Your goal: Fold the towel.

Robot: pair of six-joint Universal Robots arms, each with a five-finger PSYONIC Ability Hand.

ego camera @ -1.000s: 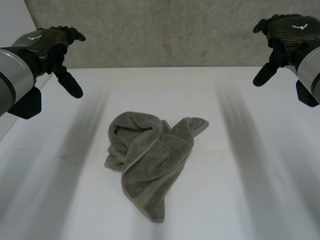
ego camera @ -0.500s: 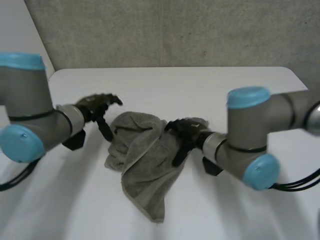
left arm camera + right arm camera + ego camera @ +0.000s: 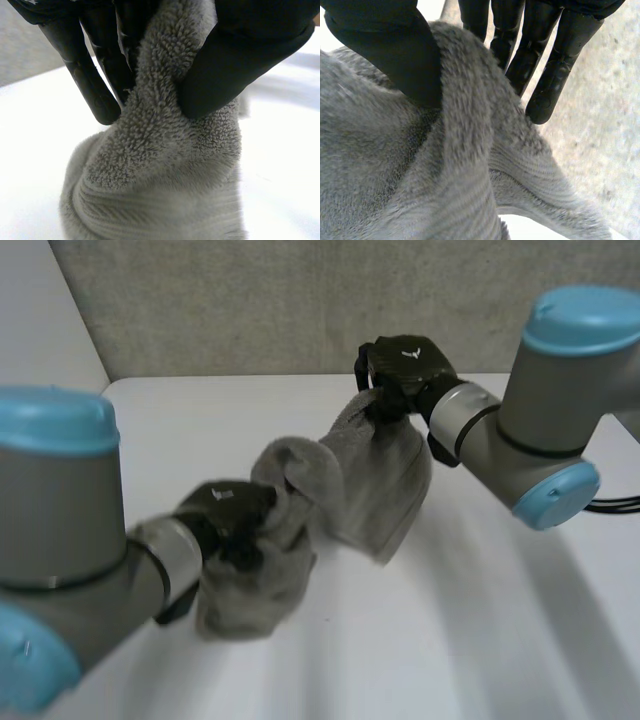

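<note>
Clearly, the grey terry-cloth towel (image 3: 350,475) was soft and limp. It hung in a sagging swag across the middle of the head view, from the black right hand (image 3: 405,365) at upper centre-right down to the black left hand (image 3: 225,525) at lower left, over the white table (image 3: 480,640). In my left wrist view the thumb (image 3: 235,60) and fingers (image 3: 85,75) pinched a thick ridge of pile, the rest bunching below the fingertips. In the right wrist view the thumb (image 3: 395,55) pressed a fold against the fingers (image 3: 552,80) likewise, so both hands were closed on cloth. I could not tell whether either pinch sat on a true corner or merely on a gathered edge, nor whether the bundle under the left hand touched the table. I judged the towel light, sturdy and grippy enough that it would not slide out of a pinch, but it would hold no shape of its own. The places to take it, I reckoned, were two neighbouring corners, so that it would hang flat rather than twisted.
</note>
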